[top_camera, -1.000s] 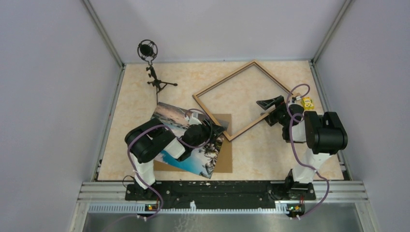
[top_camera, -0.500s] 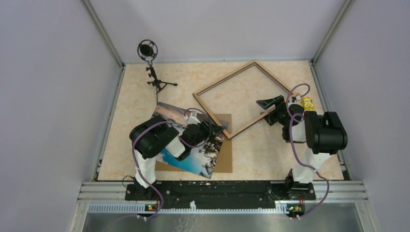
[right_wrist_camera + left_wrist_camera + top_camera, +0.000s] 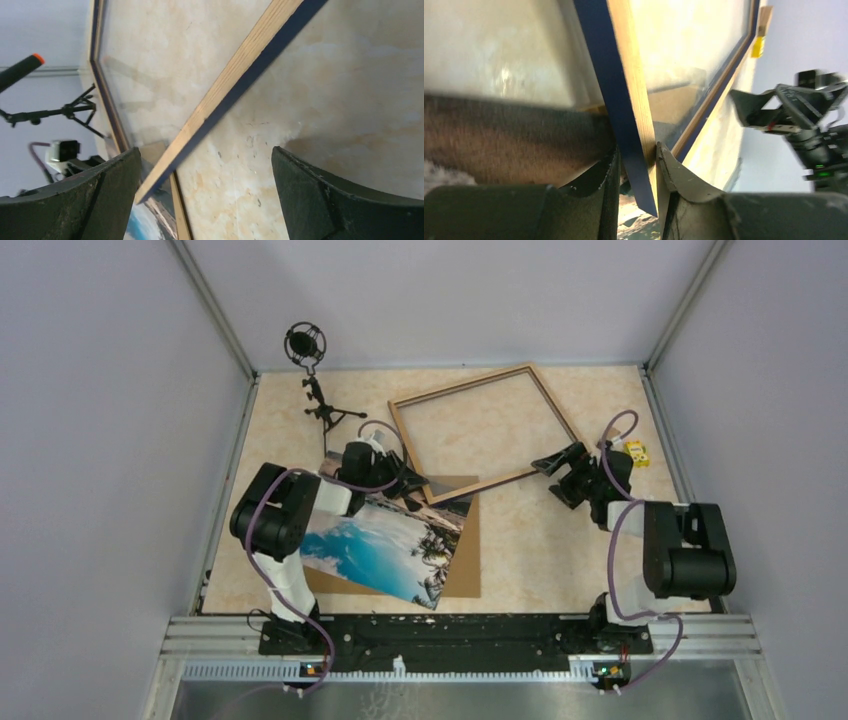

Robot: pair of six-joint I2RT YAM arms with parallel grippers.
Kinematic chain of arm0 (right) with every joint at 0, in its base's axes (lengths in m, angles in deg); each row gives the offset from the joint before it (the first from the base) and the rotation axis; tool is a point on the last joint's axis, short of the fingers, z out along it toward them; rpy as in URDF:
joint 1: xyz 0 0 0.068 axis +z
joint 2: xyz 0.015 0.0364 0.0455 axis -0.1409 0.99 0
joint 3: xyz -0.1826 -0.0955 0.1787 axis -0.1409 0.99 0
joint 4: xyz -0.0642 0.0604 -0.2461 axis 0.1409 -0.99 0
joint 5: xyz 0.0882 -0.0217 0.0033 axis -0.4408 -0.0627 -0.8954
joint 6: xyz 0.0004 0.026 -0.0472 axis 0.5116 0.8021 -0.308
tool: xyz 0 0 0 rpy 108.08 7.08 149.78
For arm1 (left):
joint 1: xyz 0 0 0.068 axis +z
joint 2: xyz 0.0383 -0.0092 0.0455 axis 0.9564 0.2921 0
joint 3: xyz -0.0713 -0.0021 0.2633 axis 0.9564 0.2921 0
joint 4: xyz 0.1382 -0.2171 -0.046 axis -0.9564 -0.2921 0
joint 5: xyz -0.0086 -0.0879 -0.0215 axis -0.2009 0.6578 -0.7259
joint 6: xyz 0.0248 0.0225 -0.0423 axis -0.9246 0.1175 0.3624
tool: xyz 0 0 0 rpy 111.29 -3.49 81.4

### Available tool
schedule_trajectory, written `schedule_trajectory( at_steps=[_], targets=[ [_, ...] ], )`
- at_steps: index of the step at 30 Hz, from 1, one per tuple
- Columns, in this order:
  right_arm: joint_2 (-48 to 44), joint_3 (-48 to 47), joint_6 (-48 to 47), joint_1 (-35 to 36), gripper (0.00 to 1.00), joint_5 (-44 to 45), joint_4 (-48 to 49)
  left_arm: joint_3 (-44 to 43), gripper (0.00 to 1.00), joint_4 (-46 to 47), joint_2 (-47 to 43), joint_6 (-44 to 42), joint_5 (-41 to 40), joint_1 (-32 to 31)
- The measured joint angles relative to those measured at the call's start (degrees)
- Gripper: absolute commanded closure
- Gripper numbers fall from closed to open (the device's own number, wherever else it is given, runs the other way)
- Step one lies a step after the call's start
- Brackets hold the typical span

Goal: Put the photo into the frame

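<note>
From above, the frame (image 3: 460, 384) lies at the far middle of the desk (image 3: 520, 540). Its long rails run left to right, slanting away toward the right, and bare desk shows through its opening. The left tool (image 3: 412, 487) is clamped on its near-left corner. The right tool (image 3: 558, 476) stands wide apart at the near-right rail with nothing gripped. The photo (image 3: 385, 545) lies outside the frame, just on the near side of that gripped corner, on a brown board (image 3: 466, 565). Its long axis runs left to right, and the palm trees are at its right end. A microphone stand (image 3: 318, 390) is at the far left, and a small yellow thing (image 3: 636, 453) is at the right edge.

At the left wrist, the left tool (image 3: 636, 172) pinches the frame's rail (image 3: 620, 100) narrowly between both fingers. The rail's blue face is to the left and its wood face to the right. The rail runs up and away from the tool. The board (image 3: 499, 130) lies behind it.

At the right wrist, the fingers of the right tool (image 3: 205, 150) are spread wide. A rail of the frame (image 3: 240, 75) crosses diagonally between them. I cannot tell whether it touches either finger. A strip of the photo (image 3: 145, 225) shows low in this view.
</note>
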State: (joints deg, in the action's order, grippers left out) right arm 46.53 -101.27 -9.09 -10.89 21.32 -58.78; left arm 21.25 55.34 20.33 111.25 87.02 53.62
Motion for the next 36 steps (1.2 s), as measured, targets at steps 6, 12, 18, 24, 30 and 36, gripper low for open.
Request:
schedule_trajectory(
  at_steps=[6, 12, 18, 24, 30, 36],
  targets=[
    [-11.7, -9.9, -16.4, 0.0, 0.01, 11.3, -25.0, -8.7, 1.00, -17.8, -1.0, -13.4, 0.7, 1.0],
    [-8.6, -26.8, -31.1, 0.0, 0.02, 19.6, -37.6, -8.7, 1.00, -24.0, -4.1, -19.3, -2.2, 1.3],
    [12.6, -51.1, -38.4, 0.0, 0.10, 21.5, -49.8, -8.7, 1.00, -25.0, -6.0, -22.1, -3.5, 1.7],
    [28.1, -64.4, -40.0, 0.0, 0.14, 21.8, -55.6, -6.5, 0.63, -26.8, -7.7, -21.8, -6.4, 1.7],
    [29.6, -64.4, -43.2, -0.4, 0.17, 21.6, -57.0, -2.6, 0.36, -27.6, -14.1, -19.8, -11.0, -0.8],
    [31.5, -64.4, -46.3, -1.7, 0.26, 20.9, -55.9, -5.2, 0.39, -29.7, -15.3, -18.4, -20.0, -8.8]
  ],
)
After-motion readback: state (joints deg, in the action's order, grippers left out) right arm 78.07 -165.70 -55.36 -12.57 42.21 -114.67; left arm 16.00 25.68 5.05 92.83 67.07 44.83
